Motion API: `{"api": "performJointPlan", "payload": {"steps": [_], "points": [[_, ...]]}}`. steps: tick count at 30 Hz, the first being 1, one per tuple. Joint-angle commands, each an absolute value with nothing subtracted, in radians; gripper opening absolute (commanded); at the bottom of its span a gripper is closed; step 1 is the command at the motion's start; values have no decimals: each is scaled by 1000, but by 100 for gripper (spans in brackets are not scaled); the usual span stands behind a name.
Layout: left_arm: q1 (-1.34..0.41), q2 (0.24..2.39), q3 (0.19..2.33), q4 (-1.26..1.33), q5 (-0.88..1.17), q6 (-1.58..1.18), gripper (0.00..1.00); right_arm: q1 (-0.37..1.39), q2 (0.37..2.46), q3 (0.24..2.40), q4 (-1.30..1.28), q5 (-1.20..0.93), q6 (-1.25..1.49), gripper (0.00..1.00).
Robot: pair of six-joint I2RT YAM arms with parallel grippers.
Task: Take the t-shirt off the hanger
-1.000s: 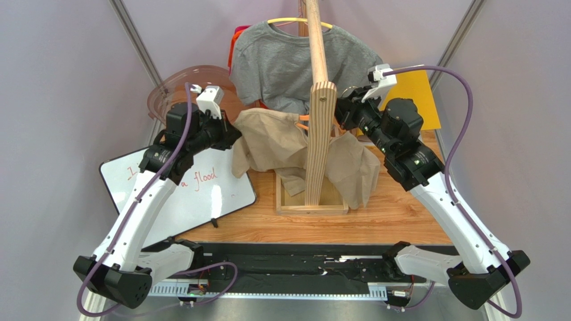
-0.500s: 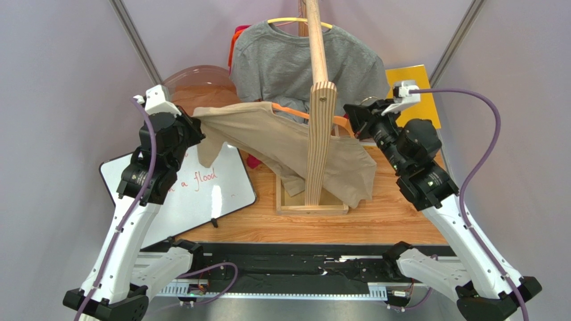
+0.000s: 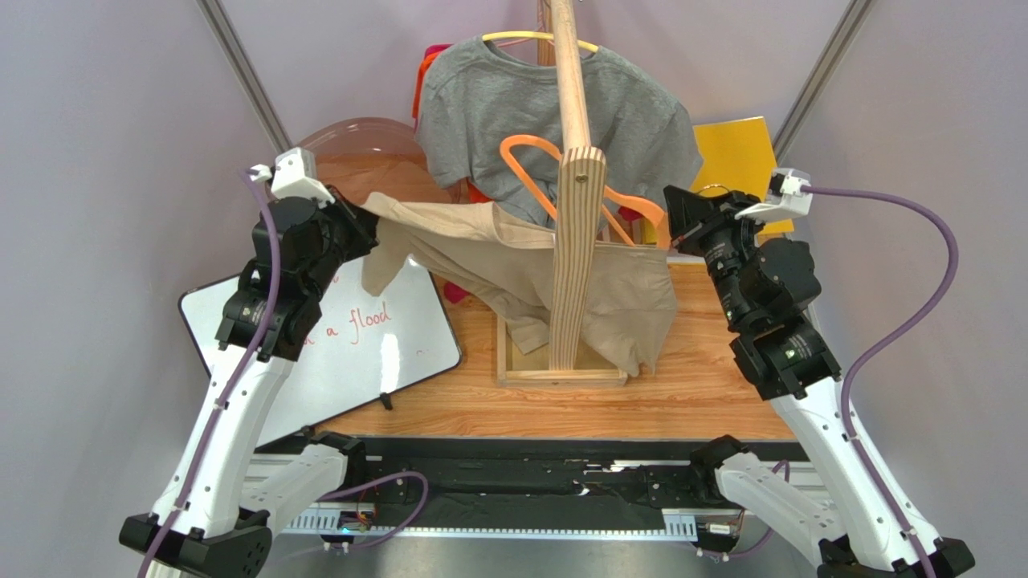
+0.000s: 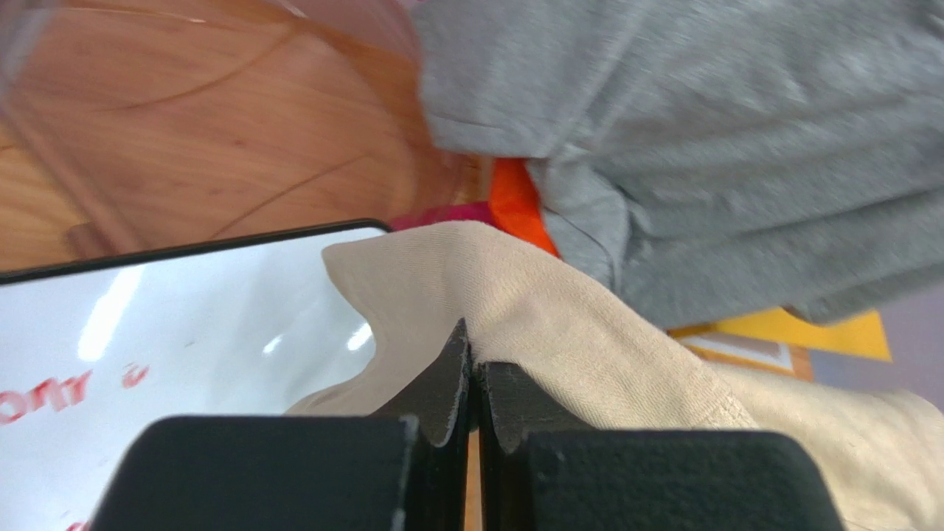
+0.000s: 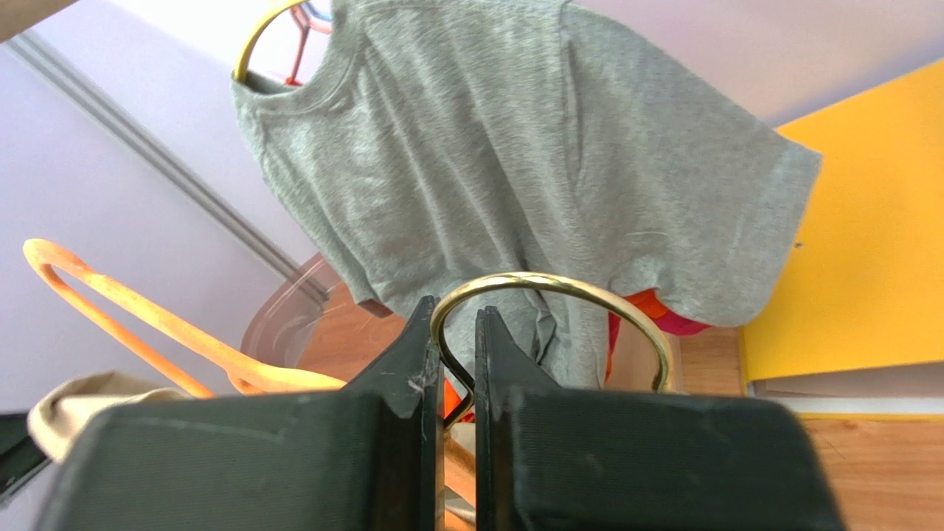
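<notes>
The beige t-shirt (image 3: 507,259) hangs stretched across the middle, behind the wooden post, with its right part drooping toward the base. My left gripper (image 3: 360,226) is shut on a fold of the t-shirt (image 4: 576,332) at its left end, and the black fingertips (image 4: 457,365) pinch the cloth. The orange hanger (image 3: 531,151) stands bare above the shirt, in front of the grey shirt, and slants down to the right. My right gripper (image 3: 676,207) is shut on the hanger's gold metal hook (image 5: 554,285). The hanger's orange arm (image 5: 133,315) shows at the left of the right wrist view.
An upright wooden post (image 3: 577,229) rises from a wooden base tray (image 3: 519,373) between the arms. A grey t-shirt (image 3: 519,102) hangs on a yellow hanger behind. A whiteboard (image 3: 362,349) lies left, a clear bowl (image 3: 350,139) back left, a yellow sheet (image 3: 742,151) back right.
The right gripper pulled the hook to the right, and the hanger's left arm slid out of the beige shirt. The left gripper swung left with the cloth, and is still moving.
</notes>
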State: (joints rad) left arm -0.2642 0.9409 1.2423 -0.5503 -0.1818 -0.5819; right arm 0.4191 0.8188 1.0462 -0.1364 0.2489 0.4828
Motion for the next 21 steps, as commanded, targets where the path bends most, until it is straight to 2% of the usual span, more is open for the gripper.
{"api": "performJointPlan", "payload": {"steps": [1, 6, 10, 14, 15, 16, 18, 19, 20, 21], "points": [[-244, 1003, 1290, -365, 173, -535, 0, 397, 877, 1095, -14, 117, 426, 0], [-376, 1172, 1381, -374, 316, -471, 0, 397, 983, 1179, -12, -26, 431, 0], [-434, 1183, 1269, -215, 470, -528, 0, 397, 1011, 1219, -11, -25, 431, 0], [-465, 1143, 1190, -210, 460, -518, 0, 396, 1072, 1304, -101, -6, 405, 0], [-465, 1134, 1180, -218, 459, -517, 5, 397, 1083, 1305, -104, -8, 402, 0], [-465, 1118, 1174, -260, 447, -497, 23, 397, 1086, 1305, -101, -11, 403, 0], [-465, 1095, 1183, -316, 425, -474, 37, 397, 1089, 1302, -100, -14, 402, 0], [-465, 1066, 1190, -377, 390, -453, 68, 396, 1091, 1302, -100, -20, 399, 0], [-465, 1046, 1198, -406, 373, -436, 78, 396, 1092, 1305, -104, -24, 394, 0], [-465, 1026, 1212, -428, 362, -422, 79, 397, 1095, 1308, -110, -29, 388, 0]]}}
